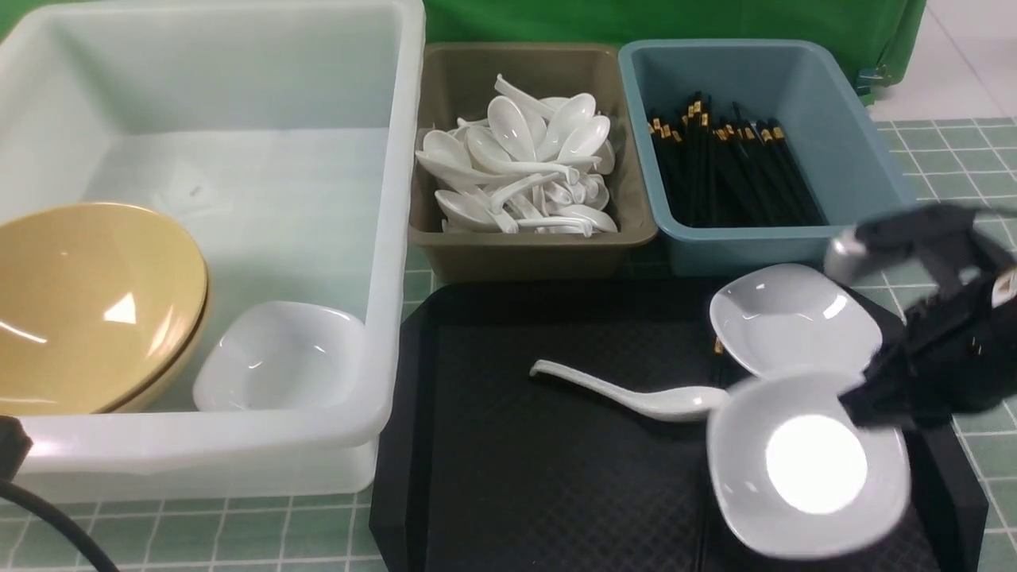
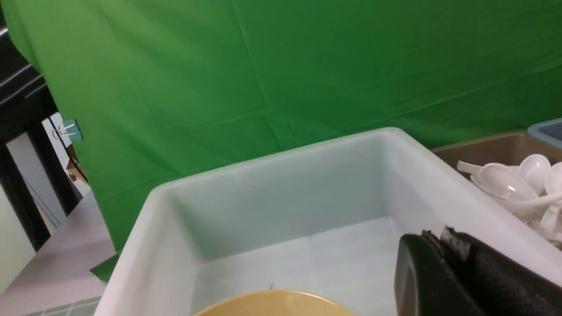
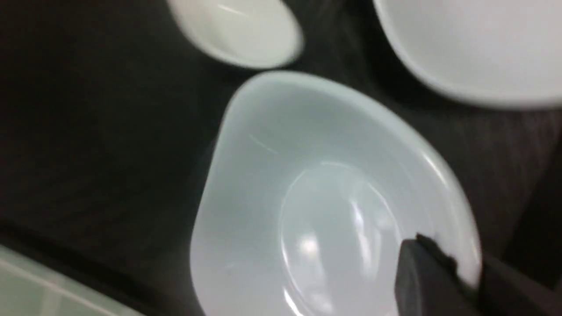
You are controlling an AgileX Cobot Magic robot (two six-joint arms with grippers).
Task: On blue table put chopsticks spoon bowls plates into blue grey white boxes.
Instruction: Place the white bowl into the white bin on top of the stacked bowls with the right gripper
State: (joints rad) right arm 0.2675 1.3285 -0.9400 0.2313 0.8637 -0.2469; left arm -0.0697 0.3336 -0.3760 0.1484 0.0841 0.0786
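A: At five o'clock in the front view, over the black tray: the near plate, its rim pinched in the right gripper, one finger inside the rim, the other outside.

B: Lifted or resting?

A: Lifted. Overlapping the scoop of a lone spoon and the near edge of a second plate.

B: And that second plate?

A: At three o'clock, flat on the tray, just in front of the blue box. Spoon beside it toward nine o'clock, handle reaching to the tray's middle.

B: The boxes?

A: Three, standing on the table two past the tray, one to its left. From nine to eleven o'clock, the white box, largest of all: two stacked bowls at its eight o'clock corner, a third plate tilted just beside them at the near wall. At twelve o'clock, the grey box, heaped with spoons. At one o'clock, close beside the grey one, the blue box, with the chopsticks lying lengthwise, gold bands toward twelve. Green backdrop behind all three.

B: The left gripper?

A: The left gripper at the white box on the eight o'clock side, seen only from its own wrist. Clenched on nothing, fingers pressed together, bowl rim below, far wall of the white box ahead.
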